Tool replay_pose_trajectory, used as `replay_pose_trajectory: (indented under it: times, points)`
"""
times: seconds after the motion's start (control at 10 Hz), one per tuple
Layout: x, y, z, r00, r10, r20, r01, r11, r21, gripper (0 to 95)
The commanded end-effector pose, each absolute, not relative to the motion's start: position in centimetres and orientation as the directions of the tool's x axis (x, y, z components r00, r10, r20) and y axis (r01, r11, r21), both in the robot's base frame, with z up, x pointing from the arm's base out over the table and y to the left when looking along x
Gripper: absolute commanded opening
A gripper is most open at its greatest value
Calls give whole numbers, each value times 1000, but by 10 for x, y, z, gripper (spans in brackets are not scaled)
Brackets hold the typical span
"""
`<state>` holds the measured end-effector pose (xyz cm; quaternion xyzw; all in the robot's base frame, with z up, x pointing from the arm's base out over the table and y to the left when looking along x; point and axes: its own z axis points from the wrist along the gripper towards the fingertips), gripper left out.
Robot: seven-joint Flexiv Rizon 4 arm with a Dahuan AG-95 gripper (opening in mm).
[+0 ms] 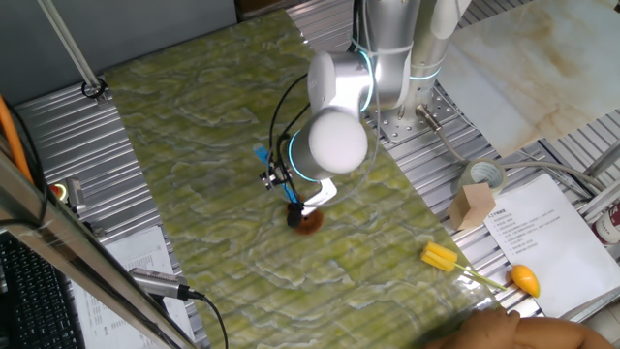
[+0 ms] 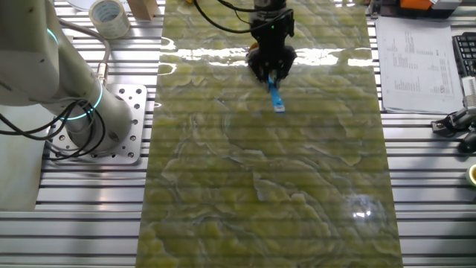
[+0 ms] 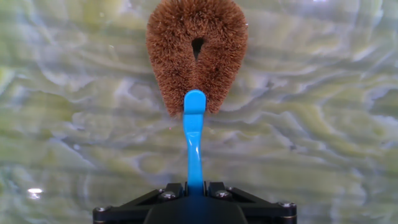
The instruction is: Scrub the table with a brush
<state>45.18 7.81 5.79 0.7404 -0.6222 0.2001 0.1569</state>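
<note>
Stretching across the frame, the green-yellow marbled table (image 1: 223, 145) lies beside the Flexiv arm (image 1: 339, 92), which reaches over its far end in the other fixed view. Its gripper (image 2: 271, 68) is clenched on the thin blue handle of the brush (image 3: 194, 81), the handle running between the jaws in the hand view. Brown bristles (image 1: 308, 221) meet the marbled surface just below the wrist. Near the table's edge lies a yellow-headed tool (image 1: 477, 267); a tape roll (image 1: 482, 176) sits beyond on ribbed metal.

Robot lab, ribbed alu bench (image 2: 439, 186), keyboard (image 1: 34, 291), tape roll (image 2: 108, 15)
</note>
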Motion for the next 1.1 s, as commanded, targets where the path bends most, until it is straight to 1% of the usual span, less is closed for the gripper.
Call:
replay_pose_trajectory:
  times: [0.1, 0.5, 0.8, 1.1]
  points:
    - [457, 80, 60, 148, -857, 494, -984, -177, -14, 0]
    - [457, 81, 60, 142, -876, 462, -987, -163, -7, 0]
    - [443, 88, 56, 113, -895, 431, -991, -130, -11, 0]
    - [442, 88, 56, 116, -907, 405, -992, -125, 4, 0]
